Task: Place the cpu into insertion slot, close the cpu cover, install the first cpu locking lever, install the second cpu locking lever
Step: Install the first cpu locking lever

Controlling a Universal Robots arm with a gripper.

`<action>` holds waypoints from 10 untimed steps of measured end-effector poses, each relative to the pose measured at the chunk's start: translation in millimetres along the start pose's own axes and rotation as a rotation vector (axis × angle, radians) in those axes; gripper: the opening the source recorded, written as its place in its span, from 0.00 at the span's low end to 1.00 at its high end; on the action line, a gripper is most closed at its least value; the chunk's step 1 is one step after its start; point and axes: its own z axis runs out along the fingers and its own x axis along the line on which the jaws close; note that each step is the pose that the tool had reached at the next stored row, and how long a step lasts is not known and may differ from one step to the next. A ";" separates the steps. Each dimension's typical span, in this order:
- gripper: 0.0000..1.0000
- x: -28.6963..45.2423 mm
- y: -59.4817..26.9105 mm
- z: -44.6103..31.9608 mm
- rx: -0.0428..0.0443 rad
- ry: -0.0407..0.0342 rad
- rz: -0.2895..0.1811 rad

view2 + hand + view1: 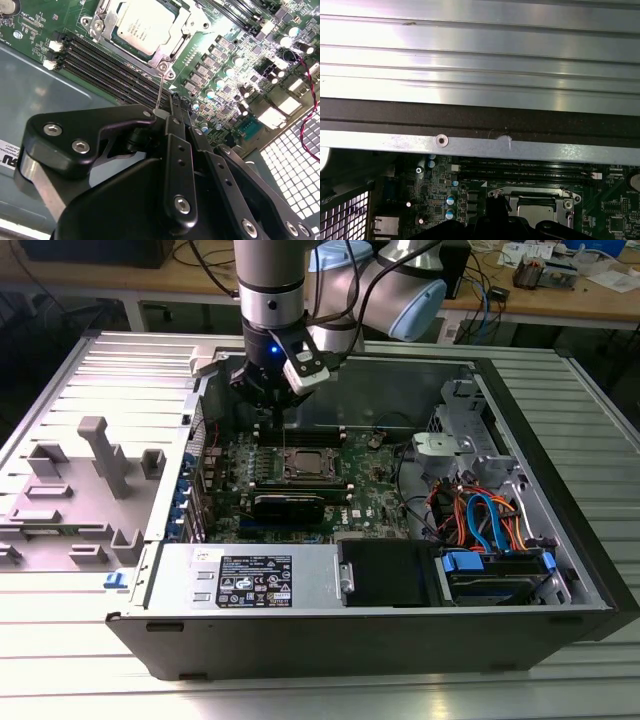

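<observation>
open computer case [350, 645] on a ribbed metal desk [610, 420], robot arm [270, 290] reaching down over the green motherboard [375, 490]. in the exterior view the gripper [280, 415] hangs low over the board, just at the far edge of the slot [305, 465].

task looks approx. half done. in the second wrist view the slot [162, 65] is filled: the cpu [140, 27] sits flat inside, and the cover [125, 49] appears to lie down around its edges, silver top showing through the window. so steps 1 and 2 seem complete.

levers are what's left. one thin wire lever [159, 90] stands up from the slot's corner screw and runs straight to the gripper [175, 107], whose jaws are drawn nearly together. the wire meets the tip, but can't tell whether it's pinched or only pushed. it's not latched yet, so lever 1 is prob. the step in hand. no sign of lever 2's state.

in the first wrist view the cpu [535, 207] is seen below the case rim [470, 142].
</observation>
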 end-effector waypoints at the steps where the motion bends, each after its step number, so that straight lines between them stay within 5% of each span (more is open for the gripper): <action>1: 0.11 0.0 0.0 0.0 -0.0001 0.0000 0.000; 10: 0.11 0.1 0.0 0.0 -0.0010 0.0016 -0.039</action>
